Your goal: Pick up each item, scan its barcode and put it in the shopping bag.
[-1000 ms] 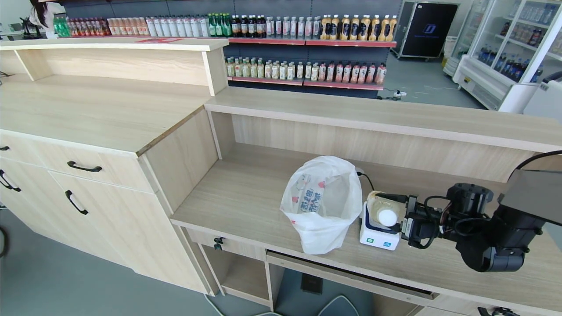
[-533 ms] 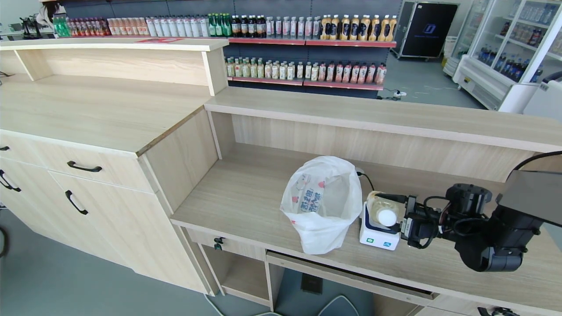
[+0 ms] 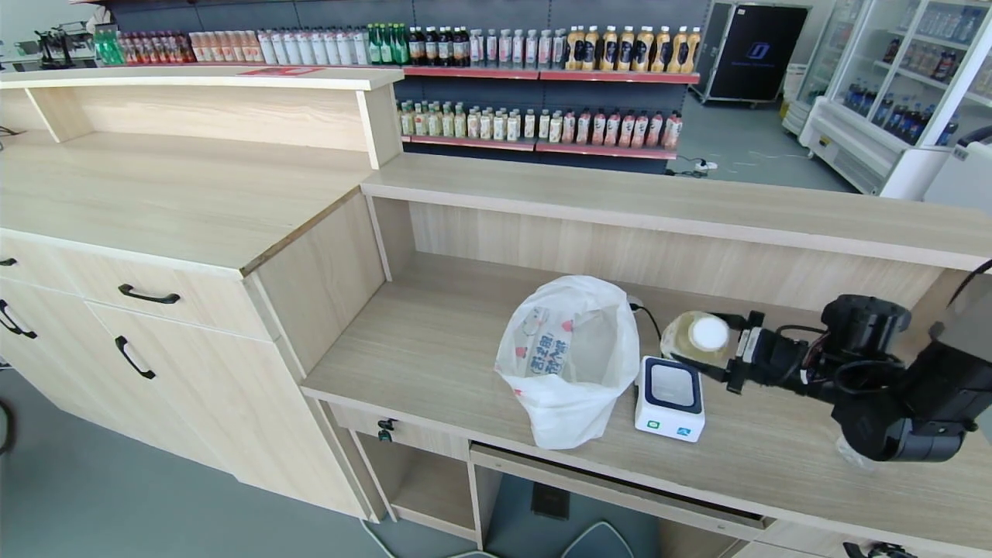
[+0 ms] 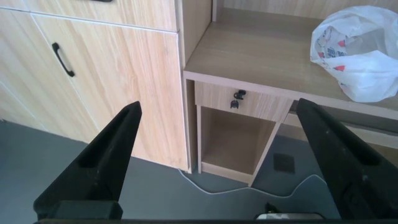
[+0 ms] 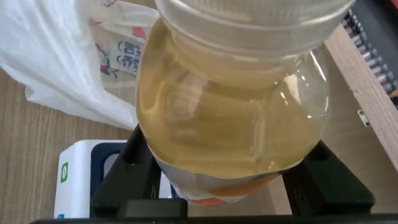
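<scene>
A clear bottle (image 3: 696,339) of pale yellow drink with a white cap is held upright in my right gripper (image 3: 717,345), which is shut on it. It hangs just behind the white barcode scanner (image 3: 669,397) and right of the white plastic shopping bag (image 3: 568,358), which stands open on the counter with print on the bag itself. In the right wrist view the bottle (image 5: 233,99) sits between the black fingers, above the scanner (image 5: 81,190) and beside the bag (image 5: 68,68). My left gripper (image 4: 221,162) hangs open well above counter height, holding nothing, with the bag (image 4: 357,53) far off.
The wooden counter (image 3: 434,341) has a raised back ledge (image 3: 659,209) behind the bag. A cable runs from the scanner toward the back wall. Cabinets with black handles (image 3: 147,294) stand to the left. Shelves of bottles line the room behind.
My right gripper has lifted the bottle off the scanner's top and carried it up and back; the scanner's screen now shows. The bag and the left arm have not moved.
</scene>
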Controlling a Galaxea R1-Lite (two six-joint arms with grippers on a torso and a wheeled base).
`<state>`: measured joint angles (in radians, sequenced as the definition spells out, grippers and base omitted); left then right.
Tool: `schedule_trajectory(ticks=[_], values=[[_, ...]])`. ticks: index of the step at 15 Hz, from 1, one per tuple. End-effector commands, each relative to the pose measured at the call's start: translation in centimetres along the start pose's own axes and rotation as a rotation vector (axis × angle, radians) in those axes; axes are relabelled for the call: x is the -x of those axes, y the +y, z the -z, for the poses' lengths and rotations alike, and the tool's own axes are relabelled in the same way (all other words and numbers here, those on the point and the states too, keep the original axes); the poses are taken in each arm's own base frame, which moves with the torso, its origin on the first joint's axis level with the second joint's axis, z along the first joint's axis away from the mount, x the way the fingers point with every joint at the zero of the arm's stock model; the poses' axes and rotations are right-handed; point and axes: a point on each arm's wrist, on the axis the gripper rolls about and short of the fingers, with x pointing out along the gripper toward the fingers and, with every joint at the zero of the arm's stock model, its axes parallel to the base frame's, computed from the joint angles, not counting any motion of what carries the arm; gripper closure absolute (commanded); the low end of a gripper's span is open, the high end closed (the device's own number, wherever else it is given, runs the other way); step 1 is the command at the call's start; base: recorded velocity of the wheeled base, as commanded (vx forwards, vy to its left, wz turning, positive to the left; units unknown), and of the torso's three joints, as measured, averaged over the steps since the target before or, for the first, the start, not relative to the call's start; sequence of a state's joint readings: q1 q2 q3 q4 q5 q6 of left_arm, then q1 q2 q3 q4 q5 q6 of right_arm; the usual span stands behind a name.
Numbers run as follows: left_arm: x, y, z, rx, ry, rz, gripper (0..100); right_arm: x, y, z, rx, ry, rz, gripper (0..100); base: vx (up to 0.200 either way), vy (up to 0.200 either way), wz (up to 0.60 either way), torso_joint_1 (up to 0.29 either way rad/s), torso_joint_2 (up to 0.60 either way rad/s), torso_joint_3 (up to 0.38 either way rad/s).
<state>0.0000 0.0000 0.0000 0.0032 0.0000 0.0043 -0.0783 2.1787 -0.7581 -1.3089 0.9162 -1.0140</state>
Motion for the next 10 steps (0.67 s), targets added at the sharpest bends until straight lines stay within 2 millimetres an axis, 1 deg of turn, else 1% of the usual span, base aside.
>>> schedule_trajectory(ticks=[1,3,4,5,7,10], values=[[0.0,0.0,0.0,0.000,0.000,0.000,0,5.3,-6.4,-5.0,-0.178,0.099,0.271,100,0.000,0.000,0.00,0.000,0.00,0.000],[0.0,0.0,0.0,0.000,0.000,0.000,0,7.1,-7.6,-6.5,-0.344,0.199,0.484,100,0.000,0.000,0.00,0.000,0.00,0.000],[0.0,0.0,0.0,0.000,0.000,0.000,0,7.8,-7.4,-6.8,-0.387,0.268,0.585,100,0.000,0.000,0.00,0.000,0.00,0.000],[0.0,0.0,0.0,0.000,0.000,0.000,0,8.6,-6.5,-6.7,-0.406,0.364,0.677,100,0.000,0.000,0.00,0.000,0.00,0.000],[0.0,0.0,0.0,0.000,0.000,0.000,0,9.4,-5.1,-6.9,-0.419,0.453,0.761,100,0.000,0.000,0.00,0.000,0.00,0.000],[0.0,0.0,0.0,0.000,0.000,0.000,0,9.2,-5.0,-7.5,-0.381,0.448,0.758,100,0.000,0.000,0.00,0.000,0.00,0.000]])
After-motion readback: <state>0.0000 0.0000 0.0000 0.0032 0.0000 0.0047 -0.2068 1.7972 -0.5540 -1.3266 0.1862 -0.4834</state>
